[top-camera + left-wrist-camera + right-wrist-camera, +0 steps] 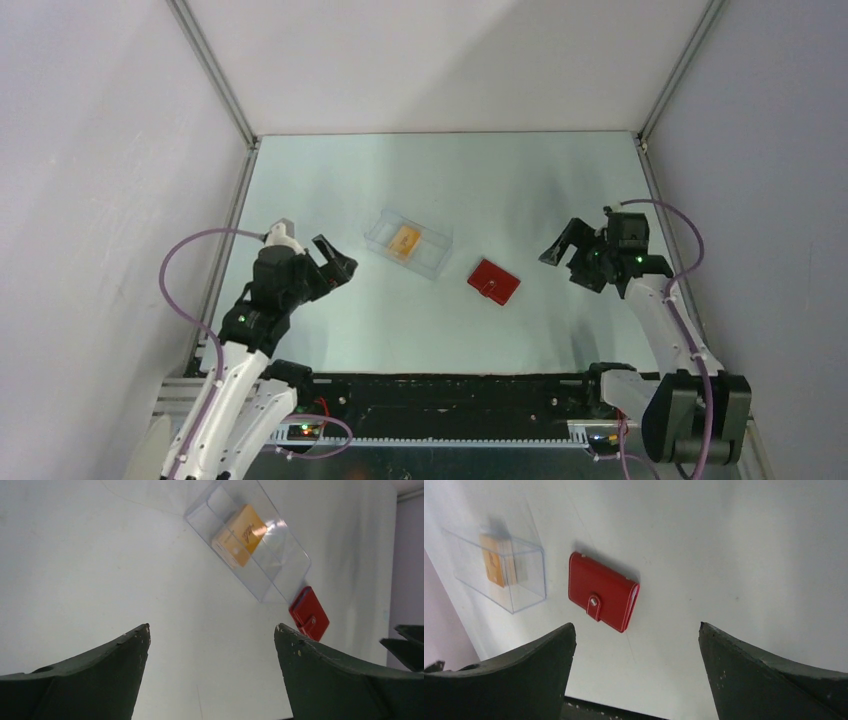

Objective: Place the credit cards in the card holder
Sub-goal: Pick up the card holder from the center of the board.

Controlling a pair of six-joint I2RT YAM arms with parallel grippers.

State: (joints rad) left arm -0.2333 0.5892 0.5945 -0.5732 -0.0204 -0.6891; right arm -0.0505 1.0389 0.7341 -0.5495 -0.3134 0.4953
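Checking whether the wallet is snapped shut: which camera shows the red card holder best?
The right wrist view: the card holder lies large and whole, tab closed over its front. The left wrist view shows it small, beyond the clear box; the top view gives only a small patch.

Lighting: bright, diffuse, from overhead. The worktop [450,180] showed a pale green cast in the top view and read white in the wrist views. Shadows: soft and narrow along the card holder [601,592]. Glare: a white streak lay on the clear box [280,560]. Focus: the left end effector [212,627] was dark and slightly soft-edged.
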